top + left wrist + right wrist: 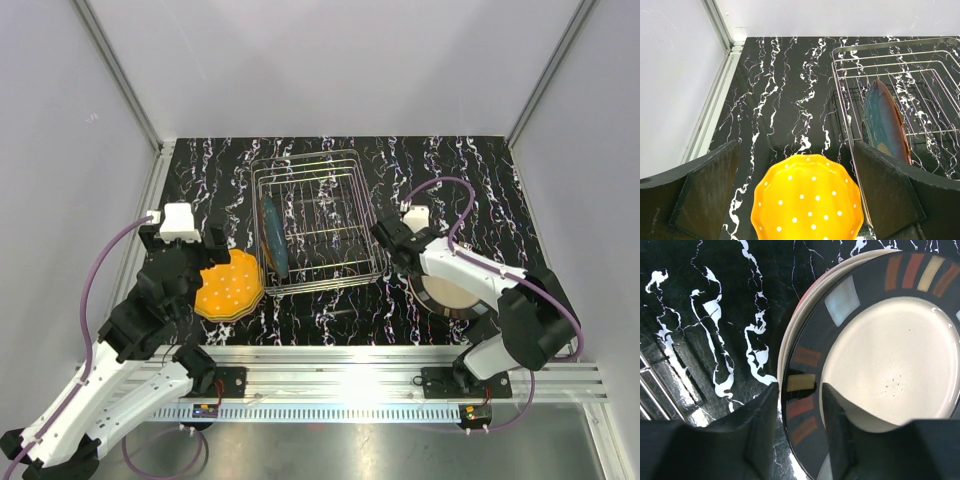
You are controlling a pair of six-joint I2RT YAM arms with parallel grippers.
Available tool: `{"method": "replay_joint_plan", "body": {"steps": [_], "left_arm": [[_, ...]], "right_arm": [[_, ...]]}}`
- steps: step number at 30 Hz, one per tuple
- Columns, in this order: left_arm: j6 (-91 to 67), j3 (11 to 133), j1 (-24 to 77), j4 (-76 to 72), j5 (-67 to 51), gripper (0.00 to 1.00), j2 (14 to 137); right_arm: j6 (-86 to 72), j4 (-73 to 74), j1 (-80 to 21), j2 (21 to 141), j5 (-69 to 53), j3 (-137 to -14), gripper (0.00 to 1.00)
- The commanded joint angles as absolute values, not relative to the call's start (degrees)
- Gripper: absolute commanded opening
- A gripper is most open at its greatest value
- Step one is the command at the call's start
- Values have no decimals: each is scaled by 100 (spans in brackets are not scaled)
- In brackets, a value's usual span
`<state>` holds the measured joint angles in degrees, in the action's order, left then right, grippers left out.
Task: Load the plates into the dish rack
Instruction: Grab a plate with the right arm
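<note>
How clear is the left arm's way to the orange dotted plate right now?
Probably yes, it looks clear. The left claw hangs open above the orange dotted plate, with nothing lying on it. The dish rack sits close beside the plate, so the finger on that side has little room.

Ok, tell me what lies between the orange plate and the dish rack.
Just bare tabletop between orange plate and dish rack; top view shows it.
</note>
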<state>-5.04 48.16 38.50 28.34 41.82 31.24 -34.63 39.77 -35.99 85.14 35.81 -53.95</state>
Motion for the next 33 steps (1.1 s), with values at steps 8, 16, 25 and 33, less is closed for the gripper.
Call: {"method": "replay_joint_plan", "body": {"steps": [8, 16, 25, 33], "left_arm": [[-615, 4799, 3841, 2505, 4060, 99, 3076], [-606, 4790, 3841, 2514, 4069, 99, 3068], [-633, 4790, 3841, 2487, 3858, 99, 3041], [-659, 4790, 3841, 2496, 3806, 99, 3059]], "right_arm": [[-3358, 4227, -3560, 8403, 3639, -5976, 19], [-3155, 4315, -3560, 8297, 3419, -6266, 0], [-3261, 4780, -3551, 7578, 3594, -6118, 48], [-3304, 4983, -3656, 7408, 3902, -5932, 50]]}}
